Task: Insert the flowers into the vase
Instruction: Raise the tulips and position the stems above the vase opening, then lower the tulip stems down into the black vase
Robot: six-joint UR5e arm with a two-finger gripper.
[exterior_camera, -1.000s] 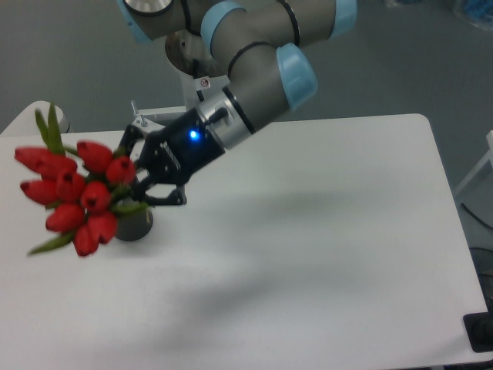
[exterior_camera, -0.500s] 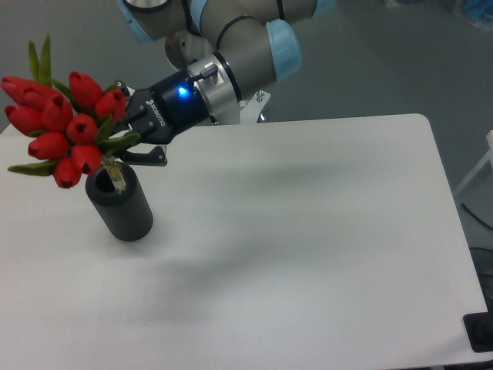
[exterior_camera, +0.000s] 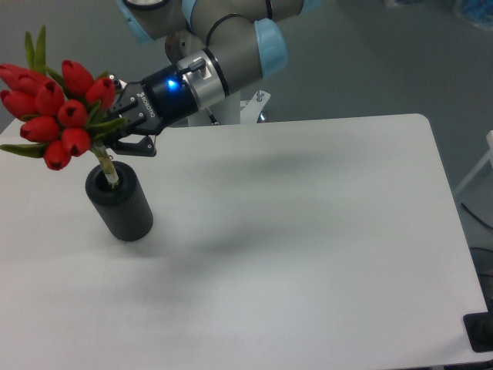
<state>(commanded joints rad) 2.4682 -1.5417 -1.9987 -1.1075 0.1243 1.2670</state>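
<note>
Red flowers (exterior_camera: 55, 104) lean left, stems pinched in the gripper (exterior_camera: 115, 132), tips barely inside the vase (exterior_camera: 119, 202); released now, they could topple out

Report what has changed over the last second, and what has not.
The gripper lifted the flowers up and back from in front of the vase, swinging them more upright; the stem end now sits at the vase's opening. The grip on the bunch is unchanged, and the vase has not moved on the table.
</note>
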